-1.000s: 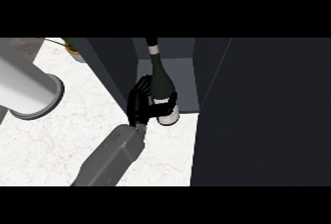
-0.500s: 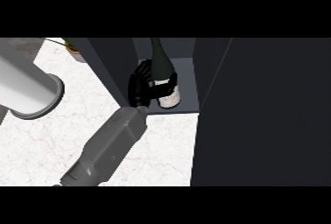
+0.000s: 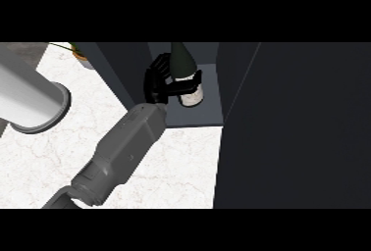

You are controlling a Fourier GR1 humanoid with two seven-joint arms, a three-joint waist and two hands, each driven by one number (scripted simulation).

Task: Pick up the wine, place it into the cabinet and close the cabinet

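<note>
At the far left edge of the white, faintly veined marble counter a big smooth grey cylinder slants in from the upper left and ends in a round, rimmed base close to the left border; its identity I cannot tell. Beyond it, in the far corner, a small plant shows thin green leaves over a brownish pot, mostly cut off. Next to the right, a matte grey forearm with a boxy, slightly tapering shape rises from the near edge and angles toward the far right, reaching into the dark cabinet. Which arm it is cannot be settled from this view alone, though it enters at the lower left. Its black hand is curled round the wine, fingers wrapped across the bottle's body from the left side, so the hand is gripping the bottle. The wine is a dark green glass bottle with a rounded shoulder narrowing to a slim neck that points far, and a pale label low on its body; it stands roughly upright inside the cabinet's open compartment, over the flat grey shelf floor, between the cabinet's left wall and its right side. To the right, a broad, flat, nearly black panel, plain and smooth, fills the rest of the view from far to near.
</note>
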